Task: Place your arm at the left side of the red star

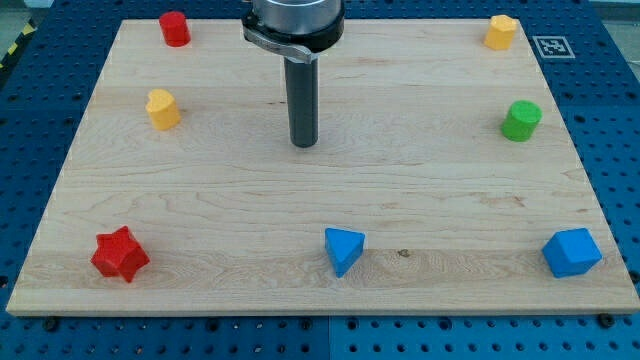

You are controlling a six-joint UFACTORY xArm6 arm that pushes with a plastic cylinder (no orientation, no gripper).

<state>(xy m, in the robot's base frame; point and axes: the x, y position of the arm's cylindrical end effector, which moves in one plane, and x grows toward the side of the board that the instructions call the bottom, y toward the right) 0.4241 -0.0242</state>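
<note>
My tip [304, 144] is resting mid-board, touching no block. No fingers here, just a bare rod. Red star [120, 254] is sitting well apart, bottom-left corner. Whole approach is remaining.

Board [400, 190] – pale wood, visible grain, smooth matt finish. Rod above my tip [304, 144] – dark metal, slight sheen, under a shinier grey metal collar [293, 20]. Red star [120, 254] at the board's lower-left corner looks matt plastic; blue triangular block [343, 249] likewise.
</note>
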